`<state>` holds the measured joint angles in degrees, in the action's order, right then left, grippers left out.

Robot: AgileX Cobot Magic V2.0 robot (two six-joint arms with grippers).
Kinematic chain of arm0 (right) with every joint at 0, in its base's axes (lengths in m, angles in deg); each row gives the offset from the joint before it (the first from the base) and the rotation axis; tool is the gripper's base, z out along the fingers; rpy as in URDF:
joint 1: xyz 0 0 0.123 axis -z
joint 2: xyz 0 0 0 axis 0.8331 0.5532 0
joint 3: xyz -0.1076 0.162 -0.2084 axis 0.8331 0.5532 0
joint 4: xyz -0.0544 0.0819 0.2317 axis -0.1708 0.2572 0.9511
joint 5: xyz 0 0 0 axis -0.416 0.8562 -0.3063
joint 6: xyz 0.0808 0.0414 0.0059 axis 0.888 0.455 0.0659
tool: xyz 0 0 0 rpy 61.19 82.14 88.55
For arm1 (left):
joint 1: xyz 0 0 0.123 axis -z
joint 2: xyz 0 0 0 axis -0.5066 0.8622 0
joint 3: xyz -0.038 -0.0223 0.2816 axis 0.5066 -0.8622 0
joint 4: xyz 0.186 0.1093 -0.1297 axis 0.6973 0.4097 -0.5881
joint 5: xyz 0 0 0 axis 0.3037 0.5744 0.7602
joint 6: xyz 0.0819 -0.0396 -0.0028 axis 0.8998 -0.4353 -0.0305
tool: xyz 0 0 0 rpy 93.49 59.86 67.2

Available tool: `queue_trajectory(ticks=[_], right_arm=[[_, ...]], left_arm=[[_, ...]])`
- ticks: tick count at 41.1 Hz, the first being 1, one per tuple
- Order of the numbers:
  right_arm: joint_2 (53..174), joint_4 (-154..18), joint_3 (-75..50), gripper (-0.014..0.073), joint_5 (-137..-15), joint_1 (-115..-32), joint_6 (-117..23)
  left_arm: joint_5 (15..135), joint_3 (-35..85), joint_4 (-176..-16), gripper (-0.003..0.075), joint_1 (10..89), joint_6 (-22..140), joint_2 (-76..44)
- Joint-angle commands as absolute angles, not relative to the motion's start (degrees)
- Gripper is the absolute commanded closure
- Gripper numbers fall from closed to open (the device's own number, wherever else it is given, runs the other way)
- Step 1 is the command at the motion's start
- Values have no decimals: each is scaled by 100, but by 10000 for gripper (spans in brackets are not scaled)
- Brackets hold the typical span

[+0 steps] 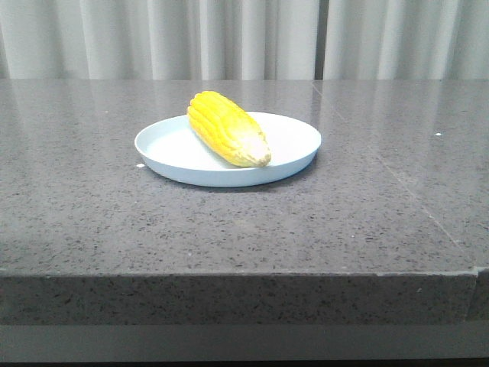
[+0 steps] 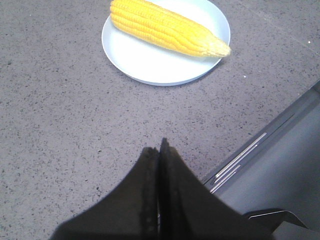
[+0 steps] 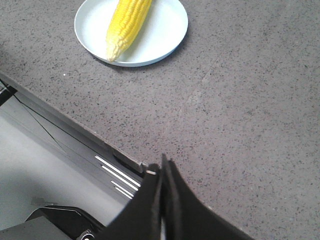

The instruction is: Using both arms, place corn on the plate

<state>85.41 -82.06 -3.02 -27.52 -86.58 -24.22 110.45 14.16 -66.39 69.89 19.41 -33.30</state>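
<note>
The yellow corn (image 1: 227, 127) lies on the pale blue plate (image 1: 298, 141) in the middle of the grey table, its whitish tip toward the front right. Both show in the left wrist view, corn (image 2: 165, 27) on plate (image 2: 145, 62), and in the right wrist view, corn (image 3: 127, 25) on plate (image 3: 165, 30). My left gripper (image 2: 159, 146) is shut and empty, held above the table well back from the plate. My right gripper (image 3: 161, 167) is shut and empty, over the table's front edge, far from the plate. Neither gripper shows in the front view.
The grey speckled table (image 1: 92, 191) has its front edge near the camera (image 1: 229, 274). A white curtain (image 1: 229, 38) hangs behind. The robot's dark base shows beyond the table edge in the left wrist view (image 2: 280, 170) and in the right wrist view (image 3: 45, 165).
</note>
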Motion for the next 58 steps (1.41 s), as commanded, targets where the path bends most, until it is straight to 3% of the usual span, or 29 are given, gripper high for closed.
queue_trajectory(ticks=[1,8,21,28,42,58], right_arm=[[8556,-8167,-432,661,-3112,-8657,-2426],[8556,-8167,-432,661,-3112,-8657,-2426],[8556,-8167,-432,661,-3112,-8657,-2426],[8556,-8167,-432,661,-3112,-8657,-2426],[8556,-8167,-432,661,-3112,-8657,-2426],[8556,-8166,-432,661,-3110,-8657,-2426]], left_arm=[[10578,1472,-6649,741,7027,1897,-3535],[10218,965,-6601,741,6430,1897,-4230],[8377,-1140,-6852,741,4468,1897,-6166],[7681,-2054,-6891,741,3813,1897,-6852],[5761,-3433,-6973,741,3506,1897,-7471],[5823,-3411,-6973,741,3431,1897,-7471]])
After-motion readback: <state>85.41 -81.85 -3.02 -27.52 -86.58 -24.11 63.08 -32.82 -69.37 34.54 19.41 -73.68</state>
